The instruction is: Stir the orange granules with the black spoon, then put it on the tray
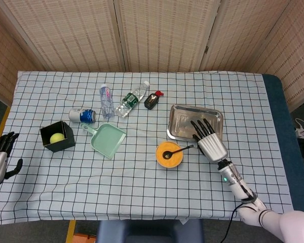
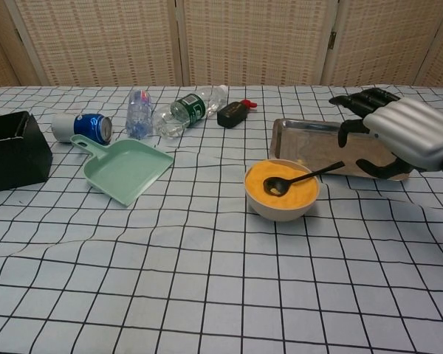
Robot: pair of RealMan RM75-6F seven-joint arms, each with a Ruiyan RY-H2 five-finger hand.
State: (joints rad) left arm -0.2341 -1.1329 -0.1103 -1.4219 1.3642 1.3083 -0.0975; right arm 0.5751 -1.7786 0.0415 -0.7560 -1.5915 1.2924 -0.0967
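blue can (image 1: 82, 115) | bottles' labels (image 1: 107, 94) illegible | black spoon (image 2: 299, 178) in bowl (image 2: 282, 206)

Spoon (image 2: 295, 180) in bowl (image 2: 282, 205), before tray (image 2: 295, 135)

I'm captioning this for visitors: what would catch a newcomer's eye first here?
The bowl of orange granules at the table's middle, with the black spoon resting in it. Just right of it, the silver right hand hovers open over the metal tray, not touching the spoon.
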